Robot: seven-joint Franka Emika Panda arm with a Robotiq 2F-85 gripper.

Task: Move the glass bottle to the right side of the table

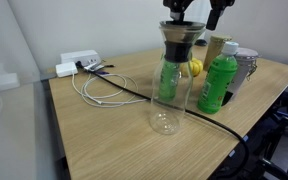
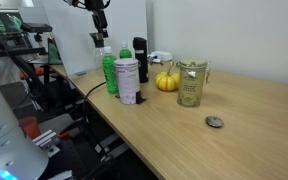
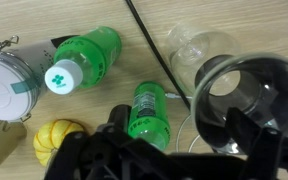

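Your gripper (image 1: 196, 10) hangs spread wide and empty, just above the glass bottle's (image 1: 171, 80) dark collar and slightly off-centre. The bottle stands upright on the table (image 1: 104, 140), just beside a green bottle (image 1: 217, 84).

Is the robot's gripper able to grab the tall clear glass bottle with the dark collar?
Probably yes: the open gripper hangs just above the tall glass bottle, with nothing between them.
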